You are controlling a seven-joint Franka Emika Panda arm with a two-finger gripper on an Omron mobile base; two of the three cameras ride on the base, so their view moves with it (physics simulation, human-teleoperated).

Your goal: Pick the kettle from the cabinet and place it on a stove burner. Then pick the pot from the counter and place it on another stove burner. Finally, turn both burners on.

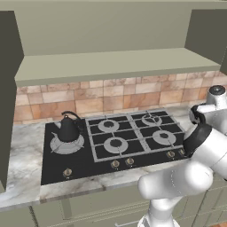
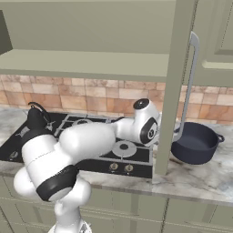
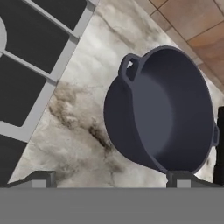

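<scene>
On the counter (image 2: 214, 175), right of the stove: the pot (image 3: 164, 111) awaits pickup.
The kettle (image 1: 68, 128) already sits on the large far-left stove burner (image 1: 66, 145). The gripper (image 3: 111, 177) hovers beside the pot, jaws spread wide; best to straddle the near rim, descend squarely, then close.

Glossy white rounded arm (image 2: 86, 139) segments, black bands at the joints, round dark-faced cap with a pale ring on the wrist housing (image 2: 149, 129), small grey-capped joint top, two small dark grey squared fingertips (image 3: 41, 178)
</scene>
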